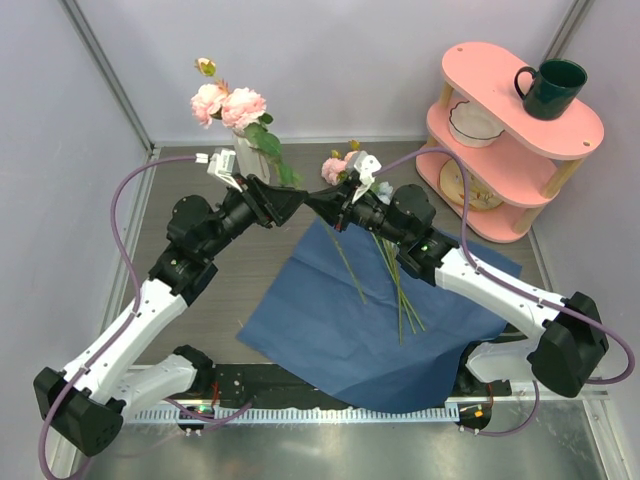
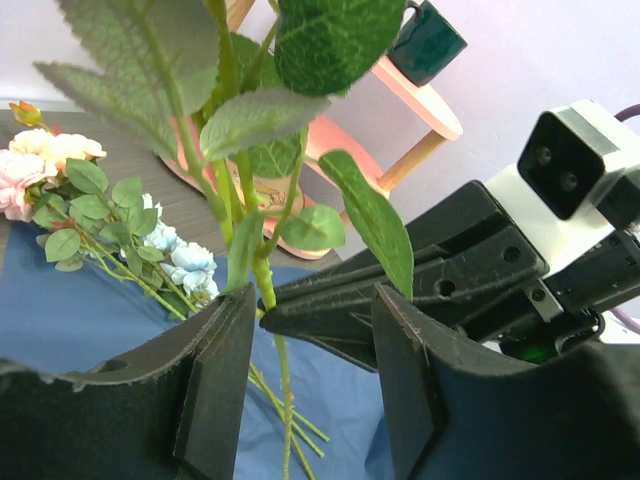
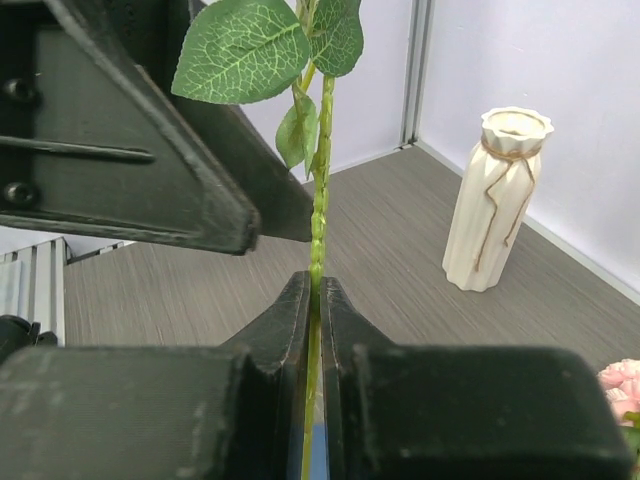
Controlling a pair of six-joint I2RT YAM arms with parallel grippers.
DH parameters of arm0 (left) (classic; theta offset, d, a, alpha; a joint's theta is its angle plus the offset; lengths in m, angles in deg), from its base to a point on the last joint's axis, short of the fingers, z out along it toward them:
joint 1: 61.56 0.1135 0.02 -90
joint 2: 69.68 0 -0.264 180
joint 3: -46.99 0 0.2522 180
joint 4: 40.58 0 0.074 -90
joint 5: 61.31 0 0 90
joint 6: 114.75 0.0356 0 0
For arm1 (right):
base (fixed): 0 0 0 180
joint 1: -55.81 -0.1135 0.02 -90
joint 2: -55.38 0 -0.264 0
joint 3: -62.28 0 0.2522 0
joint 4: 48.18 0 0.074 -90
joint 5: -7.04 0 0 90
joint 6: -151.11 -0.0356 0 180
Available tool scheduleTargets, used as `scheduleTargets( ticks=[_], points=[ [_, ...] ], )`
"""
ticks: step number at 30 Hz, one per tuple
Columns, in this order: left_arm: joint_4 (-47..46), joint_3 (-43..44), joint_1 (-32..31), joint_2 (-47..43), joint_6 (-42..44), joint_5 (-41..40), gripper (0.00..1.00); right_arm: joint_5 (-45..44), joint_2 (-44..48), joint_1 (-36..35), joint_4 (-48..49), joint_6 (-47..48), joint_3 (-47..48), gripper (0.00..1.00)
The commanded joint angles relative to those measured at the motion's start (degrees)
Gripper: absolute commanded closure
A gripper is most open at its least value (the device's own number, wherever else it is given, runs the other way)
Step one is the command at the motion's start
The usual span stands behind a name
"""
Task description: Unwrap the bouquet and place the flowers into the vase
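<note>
Right gripper (image 3: 315, 287) on stem (image 3: 321, 150), probably rose

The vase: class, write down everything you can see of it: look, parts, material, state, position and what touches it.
The vase is tall, slim and cream-white, with folded ribbed sides that look ceramic, a narrow neck and a flared scalloped rim. Thin brownish twine circles the neck and trails down the body. It stands upright on the grey wood-grain table, close to a pale wall. Nothing shows in its mouth. Only the table touches it.
</note>
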Motion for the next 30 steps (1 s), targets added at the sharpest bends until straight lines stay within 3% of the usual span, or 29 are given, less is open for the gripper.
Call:
scheduleTargets(
  ticks=[1,10,23,30],
  points=[
    [-2.3,2.6,-0.1,0.3,1.4,-0.9,0.49,-0.3,2.0,-1.1,1.3,2.5,1.3,0.99],
    [-1.5,2.8,-0.1,1.0,1.7,-1.9,0.6,0.1,2.5,-1.7,0.7,3.2,1.1,0.99],
    [0.4,3.5,-0.1,1.3,2.2,-2.7,0.62,0.8,2.8,-2.1,1.0,3.3,0.7,0.99],
    [0.2,3.8,-0.2,1.4,2.4,-2.7,0.81,1.2,2.5,-2.3,0.7,3.6,1.0,0.99]
  ],
)
